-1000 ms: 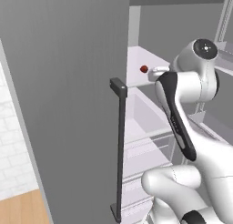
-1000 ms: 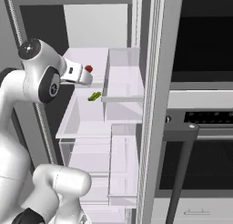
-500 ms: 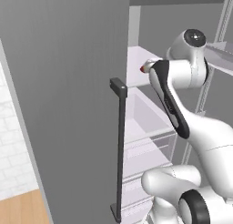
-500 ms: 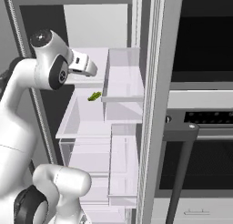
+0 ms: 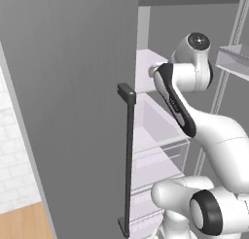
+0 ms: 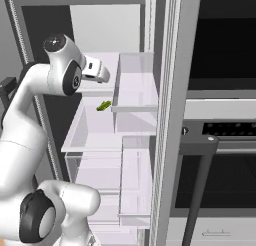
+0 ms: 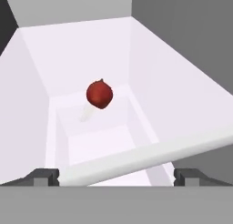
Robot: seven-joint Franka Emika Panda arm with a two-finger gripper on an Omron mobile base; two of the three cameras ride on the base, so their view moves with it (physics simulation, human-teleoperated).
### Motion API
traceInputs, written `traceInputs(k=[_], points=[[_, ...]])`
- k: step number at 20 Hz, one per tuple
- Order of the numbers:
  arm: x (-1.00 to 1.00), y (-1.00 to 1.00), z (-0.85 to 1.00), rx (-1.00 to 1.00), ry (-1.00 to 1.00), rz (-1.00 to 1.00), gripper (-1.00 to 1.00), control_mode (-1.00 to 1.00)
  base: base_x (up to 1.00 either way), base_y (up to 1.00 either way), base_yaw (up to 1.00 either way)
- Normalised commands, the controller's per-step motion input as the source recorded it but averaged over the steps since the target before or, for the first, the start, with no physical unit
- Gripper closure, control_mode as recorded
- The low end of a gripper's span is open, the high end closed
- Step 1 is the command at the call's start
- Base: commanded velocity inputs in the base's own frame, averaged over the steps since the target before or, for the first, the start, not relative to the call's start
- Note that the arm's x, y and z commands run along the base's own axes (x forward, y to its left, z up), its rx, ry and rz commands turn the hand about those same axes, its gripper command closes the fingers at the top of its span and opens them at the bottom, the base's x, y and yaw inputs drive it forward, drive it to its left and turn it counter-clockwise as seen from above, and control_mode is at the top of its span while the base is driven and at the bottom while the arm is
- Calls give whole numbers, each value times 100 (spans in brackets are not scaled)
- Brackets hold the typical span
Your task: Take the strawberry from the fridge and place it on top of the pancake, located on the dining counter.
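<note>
On a white shelf inside the fridge (image 6: 170, 50), the strawberry (image 7: 99, 94) sits at about 11 o'clock from the middle of the hand view. It is roundish, so no long axis reads clearly; a small pointed tip shows at its top edge, toward 12 o'clock in that view. It rests alone on the pale shelf floor, with the shelf's white front lip crossing below it from 8 o'clock to 3 o'clock.

The gripper (image 7: 116, 175) stands wide open: its two dark fingertips (image 7: 43, 176) show at the bottom corners, at 8 and 4 o'clock, well apart from each other and from the berry. They hold nothing and touch nothing visible.

In the right base view the hand reaches into the upper shelf, and a small green item (image 6: 103, 106) lies on the shelf below, at 5 o'clock from the hand. In the left base view the open grey door with its dark bar handle (image 5: 129, 155) stands at 9 o'clock of the arm.
</note>
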Motion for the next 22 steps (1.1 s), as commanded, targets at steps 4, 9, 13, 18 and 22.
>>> traceInputs(k=[4,9,13,18,22], points=[[31,16,-8,-1,0,0,-100,-100,0,0,0],[32,2,0,0,0,0,-100,-100,0,0,0],[22,0,-3,0,0,0,-100,-100,0,0,0],[30,0,-13,0,0,0,-100,-100,0,0,0],[28,0,-17,0,0,0,-100,-100,0,0,0]])
